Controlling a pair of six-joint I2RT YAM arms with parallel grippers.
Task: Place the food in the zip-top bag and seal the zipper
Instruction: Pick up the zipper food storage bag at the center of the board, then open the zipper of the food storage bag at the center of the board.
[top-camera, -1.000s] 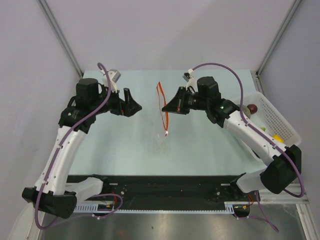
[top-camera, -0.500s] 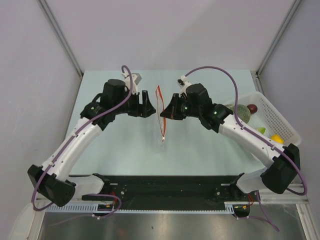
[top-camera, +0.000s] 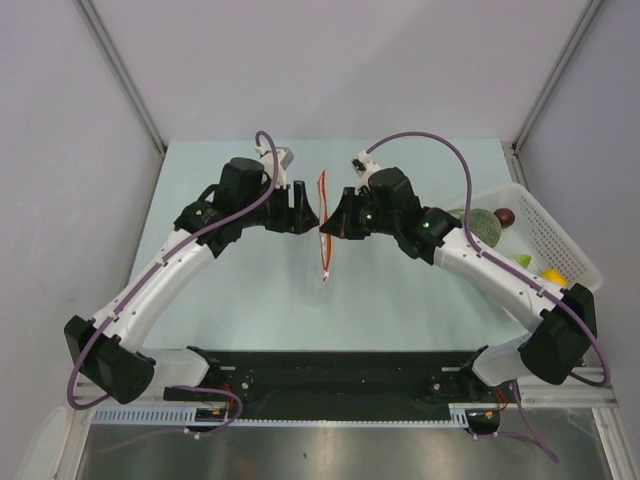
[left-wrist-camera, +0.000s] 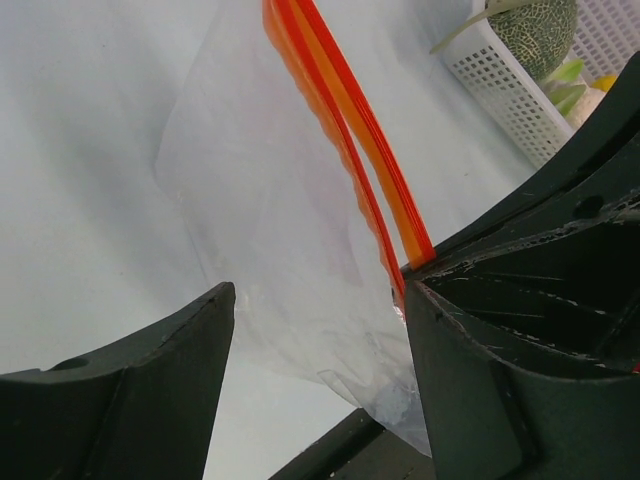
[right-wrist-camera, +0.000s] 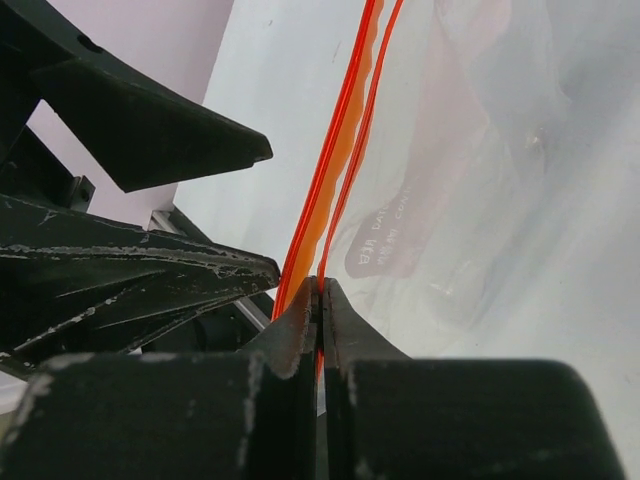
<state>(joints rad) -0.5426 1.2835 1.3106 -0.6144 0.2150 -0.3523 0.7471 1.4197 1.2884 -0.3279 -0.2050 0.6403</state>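
Observation:
The clear zip-top bag (top-camera: 322, 262) hangs above the table, mouth up. Its orange-red zipper (top-camera: 322, 205) is pinched by my right gripper (top-camera: 326, 229). In the right wrist view that gripper (right-wrist-camera: 322, 300) is shut on one strip of the zipper (right-wrist-camera: 345, 130). My left gripper (top-camera: 306, 210) stands open on the bag's other side. In the left wrist view the bag (left-wrist-camera: 270, 220) sits just beyond its fingertips, and the zipper (left-wrist-camera: 345, 130) touches the right finger (left-wrist-camera: 520, 370). The food lies in the basket: a green melon (top-camera: 484, 226), a dark red piece (top-camera: 507, 215), a lime green piece (top-camera: 520, 260) and a yellow piece (top-camera: 551, 273).
A white perforated basket (top-camera: 560, 235) stands at the table's right edge, under the right arm's forearm. Its corner (left-wrist-camera: 480, 70) shows in the left wrist view. Grey walls close in the table on the left, right and back.
My left arm has swung right to the bag and its jaws have narrowed, with the bag now just beyond their tips. The right gripper has shifted slightly down, still gripping the zipper.

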